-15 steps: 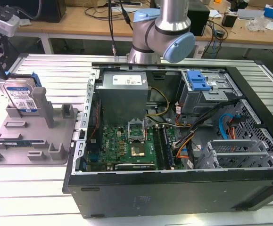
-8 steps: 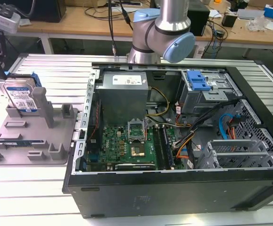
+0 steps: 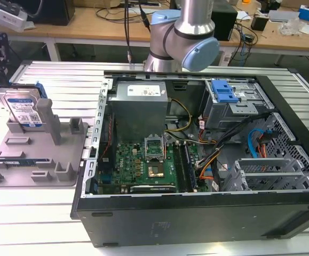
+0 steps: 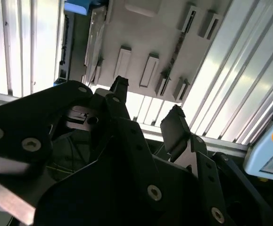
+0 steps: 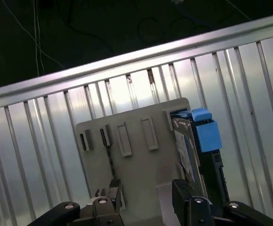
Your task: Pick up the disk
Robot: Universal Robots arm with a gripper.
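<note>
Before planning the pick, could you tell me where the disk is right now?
The disk stands tilted on the grey fixture at the exterior view's left, next to an upright post, with the open computer case further right.

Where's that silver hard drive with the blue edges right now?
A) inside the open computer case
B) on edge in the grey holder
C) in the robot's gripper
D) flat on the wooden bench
B: the disk stands on edge in the grey fixture, outside the computer case, and the open gripper holds nothing.
</note>
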